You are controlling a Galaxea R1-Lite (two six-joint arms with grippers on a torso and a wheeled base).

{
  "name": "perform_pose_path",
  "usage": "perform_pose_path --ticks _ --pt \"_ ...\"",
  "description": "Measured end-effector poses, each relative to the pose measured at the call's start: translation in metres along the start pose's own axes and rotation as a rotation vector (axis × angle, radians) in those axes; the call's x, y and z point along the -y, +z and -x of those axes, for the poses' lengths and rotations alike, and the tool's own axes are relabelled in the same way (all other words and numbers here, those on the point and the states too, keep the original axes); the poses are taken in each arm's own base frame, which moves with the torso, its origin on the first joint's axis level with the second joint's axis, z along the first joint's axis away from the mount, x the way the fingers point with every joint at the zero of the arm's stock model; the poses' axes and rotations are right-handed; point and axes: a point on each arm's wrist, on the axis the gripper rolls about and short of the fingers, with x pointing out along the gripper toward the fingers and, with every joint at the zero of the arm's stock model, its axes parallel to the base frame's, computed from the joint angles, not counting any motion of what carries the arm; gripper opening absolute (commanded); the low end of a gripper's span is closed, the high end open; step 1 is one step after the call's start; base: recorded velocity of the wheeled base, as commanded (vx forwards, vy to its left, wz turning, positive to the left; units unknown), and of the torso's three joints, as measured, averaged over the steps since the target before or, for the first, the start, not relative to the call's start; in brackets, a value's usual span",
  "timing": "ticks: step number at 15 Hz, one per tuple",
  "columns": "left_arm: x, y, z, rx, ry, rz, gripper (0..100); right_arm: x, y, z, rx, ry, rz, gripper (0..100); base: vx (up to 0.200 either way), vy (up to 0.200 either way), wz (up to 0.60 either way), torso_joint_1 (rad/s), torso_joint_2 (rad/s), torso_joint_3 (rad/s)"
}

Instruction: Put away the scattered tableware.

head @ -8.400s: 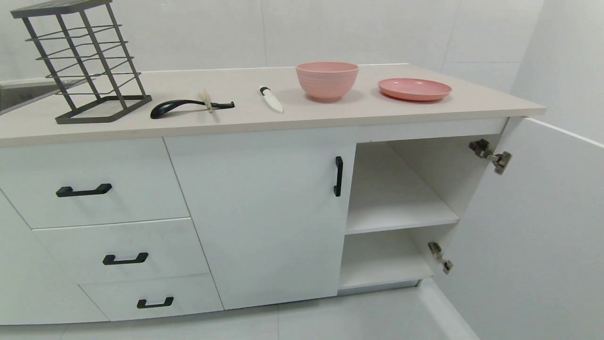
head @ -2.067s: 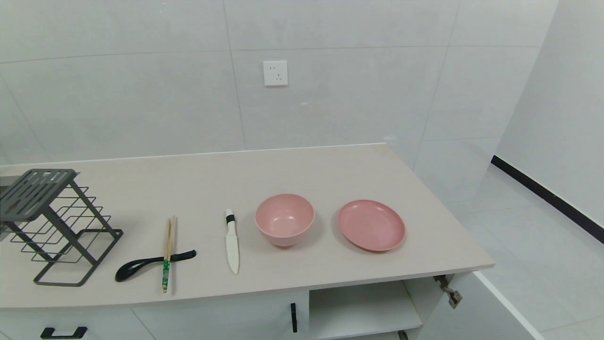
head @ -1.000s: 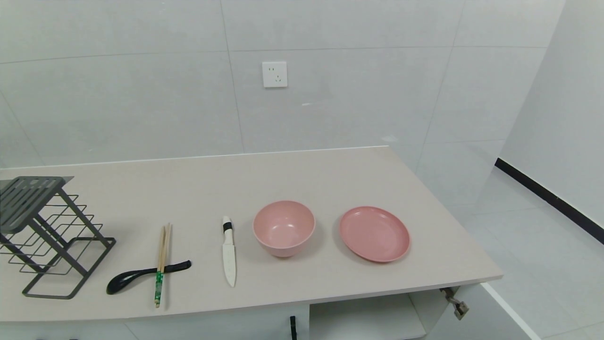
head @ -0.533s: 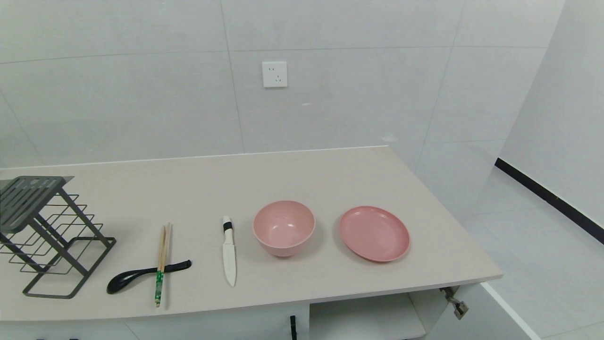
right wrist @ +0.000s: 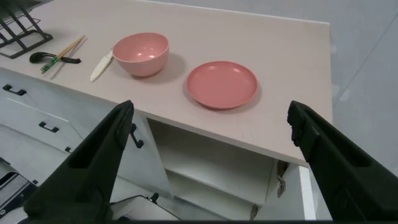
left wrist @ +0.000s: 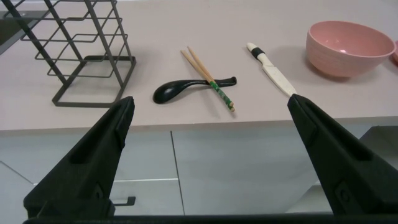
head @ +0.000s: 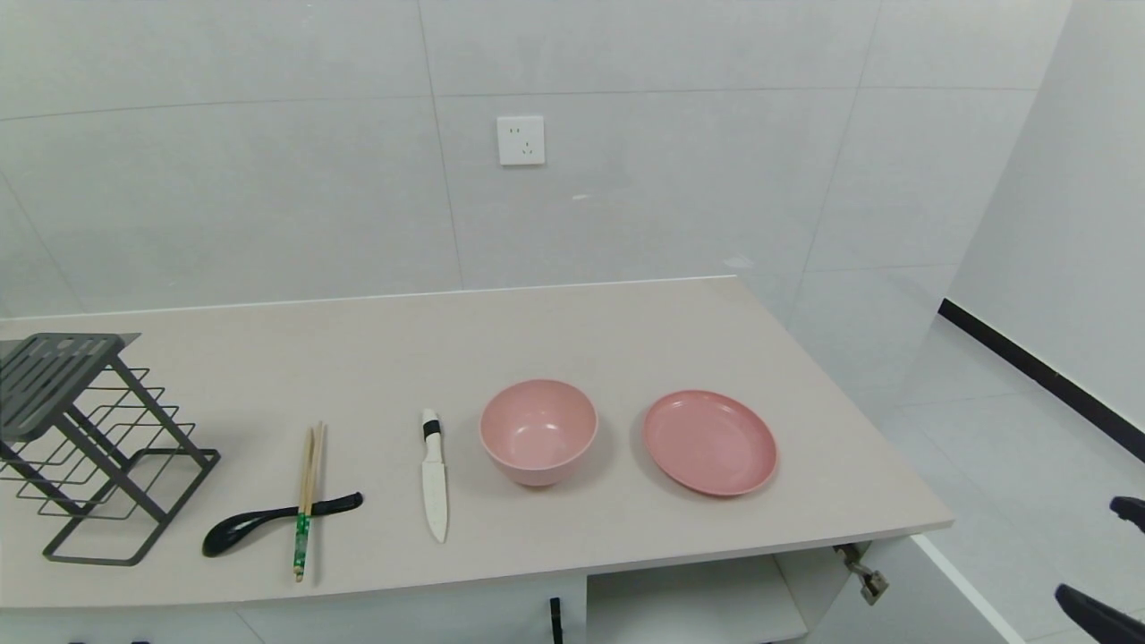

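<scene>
Right tool, spread wide, has just poked into view off the desk's four o'clock corner. Pink plate sits at its ten o'clock, well apart. Left tool gapes wide too, facing the spoon. Plate and spoon unmoved.

Bright even light, seemingly from overhead, soft shadows beside bowl, counter edge bowed
</scene>
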Motion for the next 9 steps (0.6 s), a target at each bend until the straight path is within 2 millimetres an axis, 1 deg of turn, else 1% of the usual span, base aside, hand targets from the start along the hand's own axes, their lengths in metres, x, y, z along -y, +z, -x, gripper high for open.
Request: perform_pose_path --ticks 4,9 --pt "0.000 0.000 0.000 0.000 0.000 0.000 100 0.009 -0.001 -0.022 -0.095 0.027 -0.037 100 0.000 0.000 0.00 0.000 0.00 0.000" --pt "0.000 0.000 0.000 0.000 0.000 -0.002 100 0.016 -0.002 -0.041 -0.151 0.039 -0.059 100 0.000 0.000 0.00 0.000 0.00 0.000"
